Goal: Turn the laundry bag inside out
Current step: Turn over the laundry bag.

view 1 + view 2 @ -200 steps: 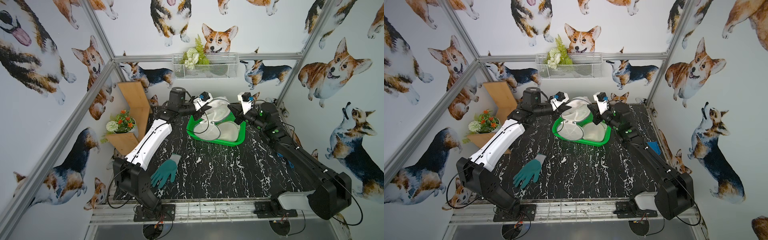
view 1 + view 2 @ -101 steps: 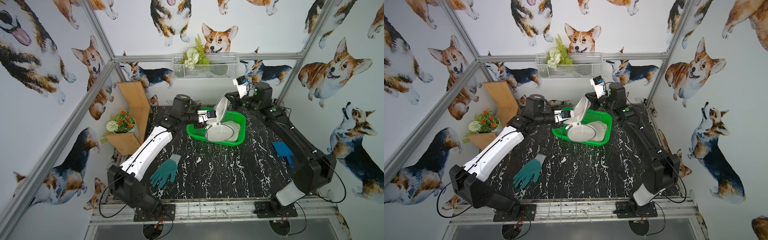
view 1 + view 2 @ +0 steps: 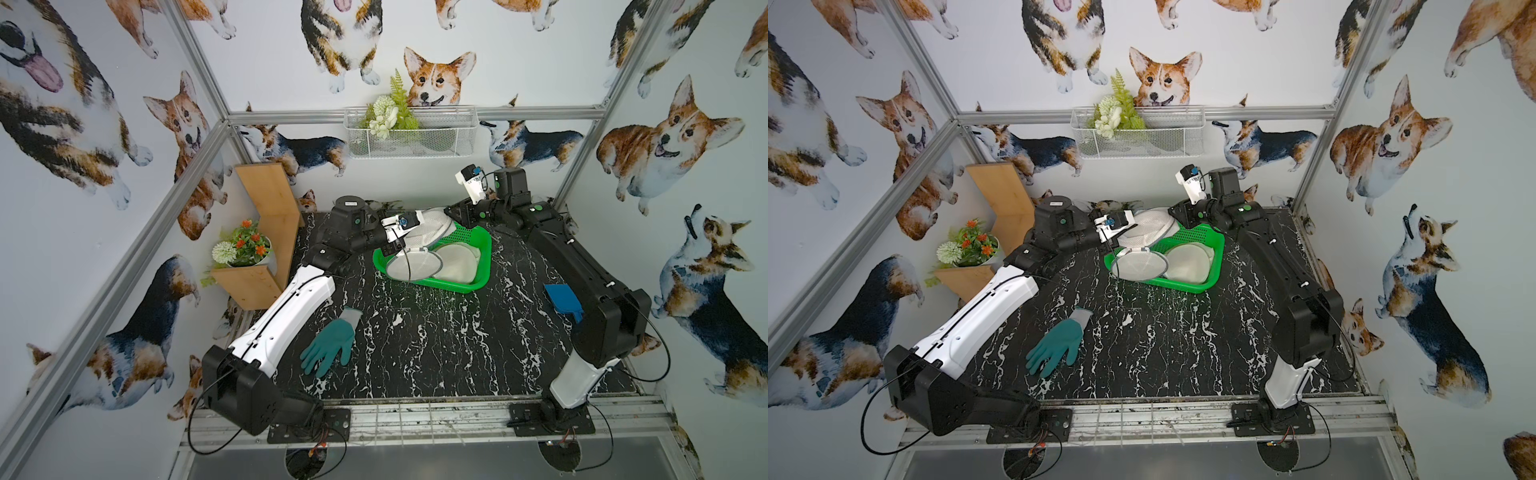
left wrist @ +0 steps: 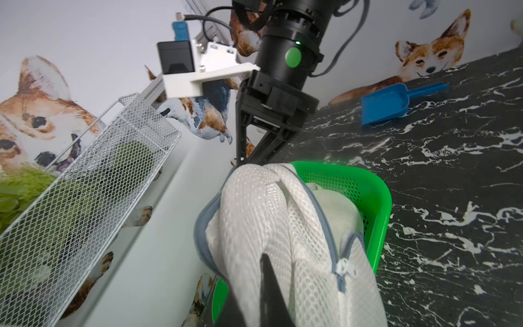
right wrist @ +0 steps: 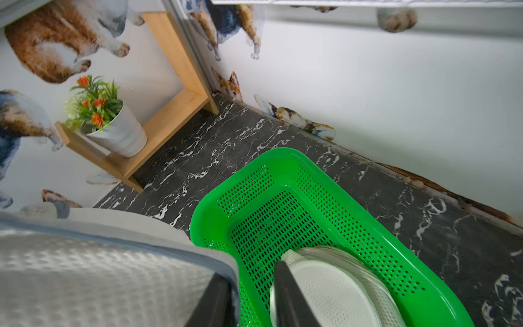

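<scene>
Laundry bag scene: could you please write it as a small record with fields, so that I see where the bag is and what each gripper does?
laundry bag: white mesh with gray rim, raised above the far side of the green basket
left gripper: shut on the laundry bag
right gripper: jaws apart, tips at the bag's rim
inside basket: two flat round mesh pieces
on table: teal glove, blue scoop
turning progress: cannot tell
</scene>
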Robot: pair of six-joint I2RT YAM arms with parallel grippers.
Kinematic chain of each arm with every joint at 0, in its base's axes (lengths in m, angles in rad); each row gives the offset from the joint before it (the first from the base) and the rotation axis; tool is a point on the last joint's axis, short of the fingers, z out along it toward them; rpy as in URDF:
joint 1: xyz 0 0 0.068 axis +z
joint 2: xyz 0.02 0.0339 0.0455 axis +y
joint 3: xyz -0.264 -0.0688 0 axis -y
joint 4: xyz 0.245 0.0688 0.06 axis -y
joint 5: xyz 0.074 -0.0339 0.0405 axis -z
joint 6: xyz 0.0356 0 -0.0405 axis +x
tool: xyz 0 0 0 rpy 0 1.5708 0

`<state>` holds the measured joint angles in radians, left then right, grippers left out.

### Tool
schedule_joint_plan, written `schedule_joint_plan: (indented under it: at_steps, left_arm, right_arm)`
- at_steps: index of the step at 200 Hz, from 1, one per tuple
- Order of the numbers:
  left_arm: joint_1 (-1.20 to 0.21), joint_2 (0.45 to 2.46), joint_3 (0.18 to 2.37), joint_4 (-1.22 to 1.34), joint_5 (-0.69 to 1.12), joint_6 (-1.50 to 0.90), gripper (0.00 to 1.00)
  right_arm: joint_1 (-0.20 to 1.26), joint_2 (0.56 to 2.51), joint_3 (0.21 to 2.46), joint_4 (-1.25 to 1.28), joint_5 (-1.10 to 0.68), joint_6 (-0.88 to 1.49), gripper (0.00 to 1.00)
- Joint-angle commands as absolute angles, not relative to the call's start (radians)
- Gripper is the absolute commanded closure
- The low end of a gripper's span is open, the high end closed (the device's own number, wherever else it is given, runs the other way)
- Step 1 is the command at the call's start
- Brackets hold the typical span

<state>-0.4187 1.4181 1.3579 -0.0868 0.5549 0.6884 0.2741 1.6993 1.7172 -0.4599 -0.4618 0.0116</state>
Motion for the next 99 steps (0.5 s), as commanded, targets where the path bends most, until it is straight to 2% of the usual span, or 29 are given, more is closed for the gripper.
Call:
schedule_joint_plan:
  at_steps: [1, 23, 62, 82, 99]
  left_arm:
    - [-0.414, 1.408, 1.350, 0.112, 0.606, 0.523, 1.00]
    - [-0.407, 1.404, 1.314, 0.220, 0.644, 0.392, 1.00]
    - [-0.359, 1.415, 1.240, 0.594, 0.792, 0.001, 1.00]
    - [-0.358, 1.432, 1.236, 0.704, 0.821, -0.124, 1.00]
    - [-0.359, 1.443, 1.238, 0.742, 0.801, -0.180, 1.00]
  right_arm:
    - [0.267, 1.635, 1.642, -0.351, -0.318, 0.129, 0.53]
    - [0.267, 1.579, 1.572, -0.289, -0.309, 0.213, 0.45]
    - [0.260, 1.578, 1.525, -0.245, -0.338, 0.285, 0.46]
    - [0.233, 1.580, 1.513, -0.225, -0.308, 0.337, 0.47]
    - [0.199, 1.556, 1.481, -0.143, -0.371, 0.419, 0.45]
